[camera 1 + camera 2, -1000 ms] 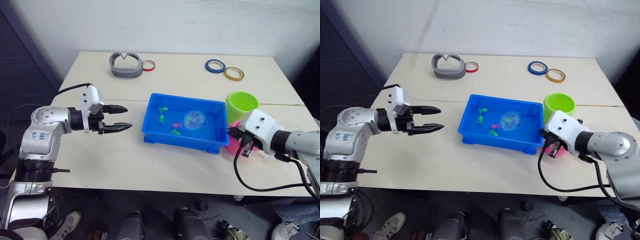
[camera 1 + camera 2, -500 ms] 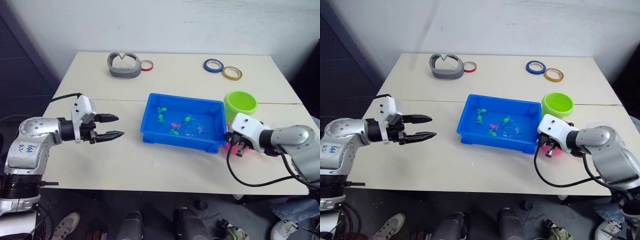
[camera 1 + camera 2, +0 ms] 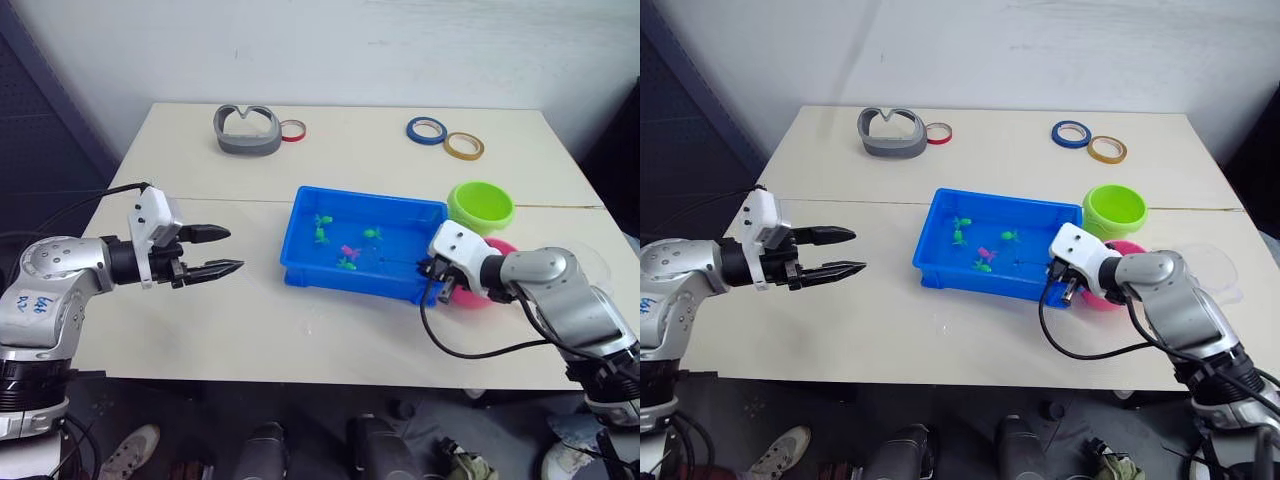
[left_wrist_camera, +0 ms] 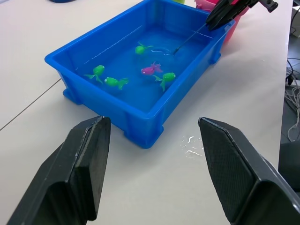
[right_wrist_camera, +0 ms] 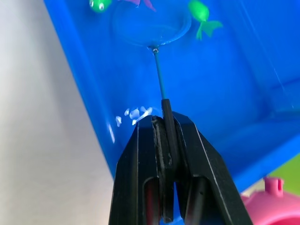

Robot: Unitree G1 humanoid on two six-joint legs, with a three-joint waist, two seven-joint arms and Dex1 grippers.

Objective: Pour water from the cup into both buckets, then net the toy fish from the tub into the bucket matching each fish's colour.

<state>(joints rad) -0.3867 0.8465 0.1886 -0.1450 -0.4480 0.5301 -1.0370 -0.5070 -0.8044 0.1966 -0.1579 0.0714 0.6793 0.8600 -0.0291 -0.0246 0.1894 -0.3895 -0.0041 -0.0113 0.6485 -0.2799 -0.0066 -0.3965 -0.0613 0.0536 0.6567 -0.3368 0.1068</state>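
Gripping the thin handle of the net, the right gripper has its two black fingers pinched tight on the wire at the near right corner of the tub. The hoop lies down in the water among the fish: a pink fish sits near the middle, with a green fish just beside it and three more green ones spread toward the far side and the left. The pink bucket stands just beside the tub's right end, partly hidden behind the right arm, and the green bucket stands just behind it. The clear cup rests on the table to the right of the pink bucket. The left gripper hovers over bare table well left of the tub, fingers spread wide and holding nothing. Along the far edge lie a grey curved piece, a red tape ring, a blue tape ring and a yellow tape ring, all well clear of the tub.
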